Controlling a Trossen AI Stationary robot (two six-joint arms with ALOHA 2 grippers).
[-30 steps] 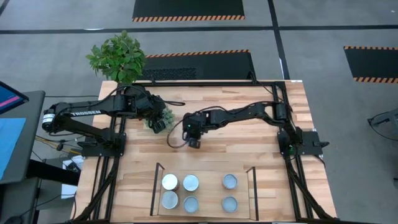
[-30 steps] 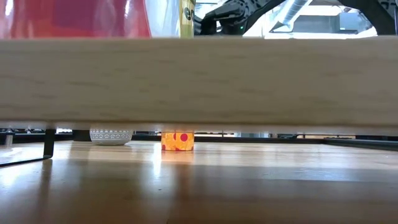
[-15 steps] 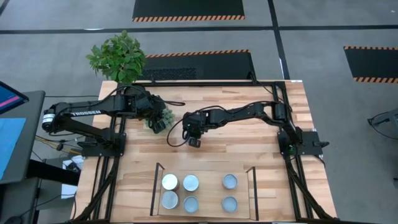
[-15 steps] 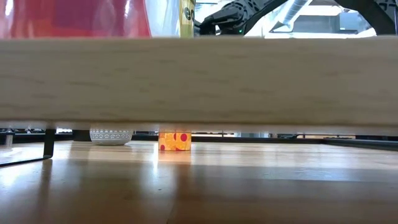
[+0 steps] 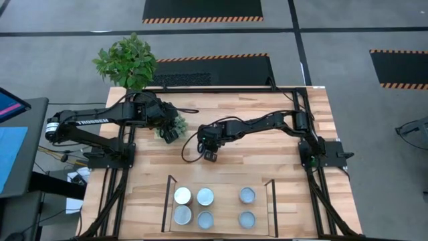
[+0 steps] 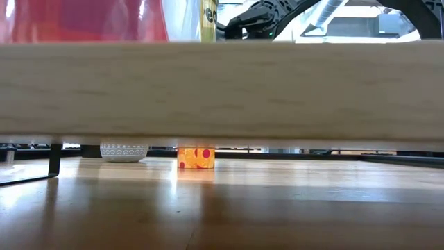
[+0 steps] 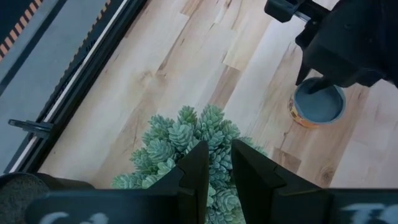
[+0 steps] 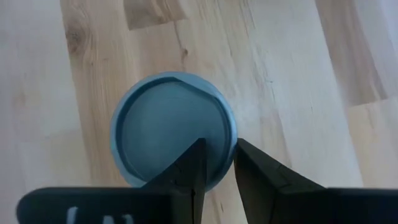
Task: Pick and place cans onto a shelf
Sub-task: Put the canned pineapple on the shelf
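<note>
An orange-labelled can with a blue top stands on the table mid-way across; it shows in the right wrist view, the left wrist view and the low view. My right gripper is over it, pointing down, its fingers close together at the can's rim. Several cans, one white-topped, stand on the light wooden shelf near the front edge. My left gripper is slightly open over a small succulent. My right gripper comes at the can from above, pointing down. One finger lies over the edge of the blue top and the other is outside the can, with the rim between them. The can stands upright on the table.
The small succulent stands in a white pot at the far left. A bigger leafy plant is beyond the far left corner. The shelf has dark brackets at its sides. The shelf board fills most of the low view.
My right gripper has edged slightly toward the table's near edge, staying over the can. The can has shifted a little sideways on the table and stays upright on it.
</note>
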